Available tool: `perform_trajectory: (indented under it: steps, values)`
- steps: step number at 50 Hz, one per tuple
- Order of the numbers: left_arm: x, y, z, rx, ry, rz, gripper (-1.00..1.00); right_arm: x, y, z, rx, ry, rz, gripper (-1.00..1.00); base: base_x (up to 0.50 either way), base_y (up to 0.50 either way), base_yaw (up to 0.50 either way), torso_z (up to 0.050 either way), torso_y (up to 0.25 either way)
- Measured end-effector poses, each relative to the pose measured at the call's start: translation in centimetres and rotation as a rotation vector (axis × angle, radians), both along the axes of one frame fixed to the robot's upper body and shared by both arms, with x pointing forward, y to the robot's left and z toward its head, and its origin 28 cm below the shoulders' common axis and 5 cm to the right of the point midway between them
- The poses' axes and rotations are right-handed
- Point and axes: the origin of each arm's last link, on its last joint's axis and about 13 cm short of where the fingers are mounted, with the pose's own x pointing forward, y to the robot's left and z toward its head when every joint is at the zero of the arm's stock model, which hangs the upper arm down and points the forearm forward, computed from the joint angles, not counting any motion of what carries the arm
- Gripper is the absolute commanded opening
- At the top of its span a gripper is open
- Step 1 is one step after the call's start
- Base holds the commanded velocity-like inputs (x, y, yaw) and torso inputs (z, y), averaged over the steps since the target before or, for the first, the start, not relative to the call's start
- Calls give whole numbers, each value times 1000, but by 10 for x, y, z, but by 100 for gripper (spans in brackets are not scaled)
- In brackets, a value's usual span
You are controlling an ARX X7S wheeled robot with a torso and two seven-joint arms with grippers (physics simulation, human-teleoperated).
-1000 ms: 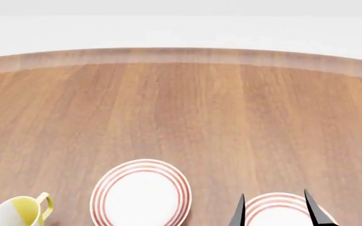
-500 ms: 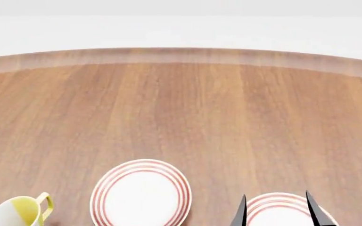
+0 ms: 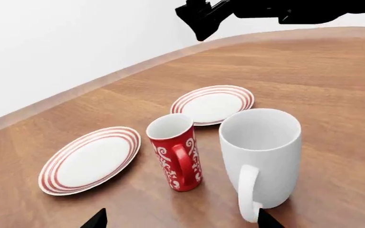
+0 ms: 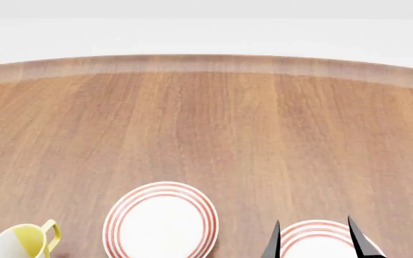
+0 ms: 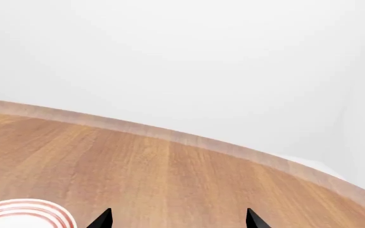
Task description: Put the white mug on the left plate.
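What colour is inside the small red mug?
White inside the red mug, seen best from the left wrist view.

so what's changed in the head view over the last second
Almost nothing. The right gripper hangs open over the right plate, its tips shifting only slightly. The left plate, the yellow-lined mug and the table stayed put. Nothing was gripped or let go; the white mug stands on the table, untouched.
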Motion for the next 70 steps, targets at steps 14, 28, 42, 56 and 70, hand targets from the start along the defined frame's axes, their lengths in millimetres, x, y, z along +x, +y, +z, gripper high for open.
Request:
perform_trajectory:
  steps: [14,28,42,56,70]
  values:
    - [17,-6,-8,11,27,-50,100,0,0,4,2,-7,-3,100,0,0,0,0,0]
    - [27,-12,-16,27,46,-102,100,0,-1,13,0,-25,-9,100,0,0,0,0,0]
    - [33,-19,-23,-3,45,-145,100,-1,-1,16,-3,-28,-10,100,0,0,0,0,0]
    - [39,-25,-25,-43,45,-173,100,-1,-1,16,-2,-28,-11,100,0,0,0,0,0]
    - [44,-30,-29,-62,81,-187,100,0,-1,16,0,-28,-11,100,0,0,0,0,0]
